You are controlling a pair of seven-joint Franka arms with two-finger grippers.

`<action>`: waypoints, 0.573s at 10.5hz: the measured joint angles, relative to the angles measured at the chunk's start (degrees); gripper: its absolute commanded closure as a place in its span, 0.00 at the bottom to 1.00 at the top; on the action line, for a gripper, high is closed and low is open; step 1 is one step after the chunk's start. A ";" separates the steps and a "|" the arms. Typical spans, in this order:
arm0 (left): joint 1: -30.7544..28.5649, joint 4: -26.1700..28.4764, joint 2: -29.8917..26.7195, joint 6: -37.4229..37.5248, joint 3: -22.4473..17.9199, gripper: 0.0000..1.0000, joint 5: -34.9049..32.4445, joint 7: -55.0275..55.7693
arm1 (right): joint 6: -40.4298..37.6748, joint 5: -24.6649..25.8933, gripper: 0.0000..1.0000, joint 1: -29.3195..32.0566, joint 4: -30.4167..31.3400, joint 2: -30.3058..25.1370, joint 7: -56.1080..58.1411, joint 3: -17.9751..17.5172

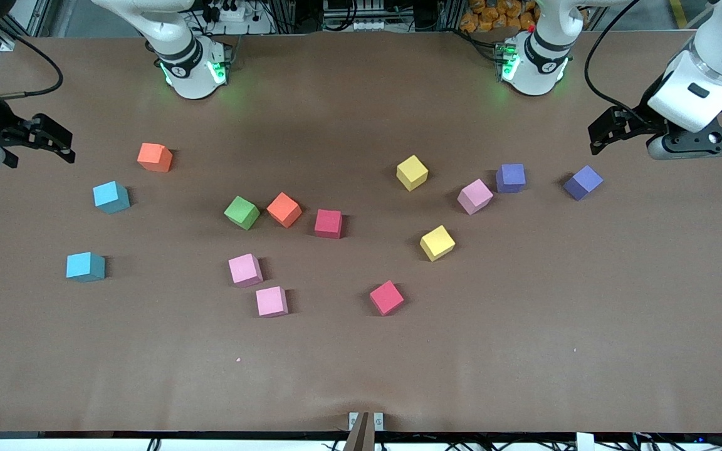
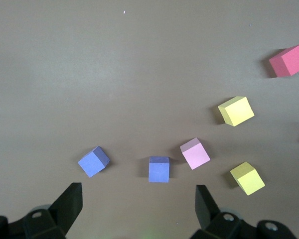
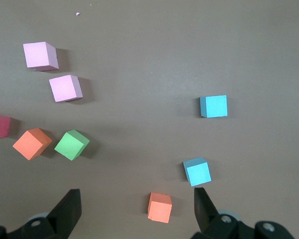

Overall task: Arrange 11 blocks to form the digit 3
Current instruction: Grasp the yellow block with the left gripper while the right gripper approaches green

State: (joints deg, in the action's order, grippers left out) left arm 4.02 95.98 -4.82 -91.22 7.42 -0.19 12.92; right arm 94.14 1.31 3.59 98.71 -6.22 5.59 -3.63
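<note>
Brown table cover (image 1: 361, 376) fills my front view. The blocks lie scattered across its middle band, none touching another, and no figure 3 has been laid out.

Toward the right arm's end, in the upper part of the frame, I see one orange block (image 1: 155, 157). Two light-blue blocks (image 1: 111, 196) sit lower down at that same end.

Near the centre, a green block (image 1: 241, 212), a second orange block (image 1: 284, 209) and a red block (image 1: 328, 223) form a loose row. Below them in the frame sit two pink blocks (image 1: 245, 270), one just lower than the other. A second red block (image 1: 387, 297) lies at lower centre.

Toward the left arm's end there are two yellow blocks (image 1: 412, 173), one higher in the frame than the other. A third pink block (image 1: 475, 196) and two purple blocks (image 1: 511, 178) are there too.

My left gripper (image 1: 596, 141) hangs at the frame's upper edge region by the left arm's end. Its jaws are spread wide and empty, and the wrist view shows the purple pair below them. My right gripper (image 1: 60, 144) hangs at the right arm's end with its jaws equally wide and holding nothing. As far as I can judge from its wrist view, it is above the first orange block and a light-blue one.
</note>
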 measured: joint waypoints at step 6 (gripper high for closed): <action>-0.06 -0.03 0.93 1.43 0.03 0.00 0.08 -2.56 | 0.84 0.00 0.00 0.98 0.00 0.00 0.19 0.06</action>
State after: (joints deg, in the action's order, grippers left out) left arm 3.96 95.95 -3.89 -89.78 7.46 -0.11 10.36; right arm 94.98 1.31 4.57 98.71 -6.21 5.79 -3.57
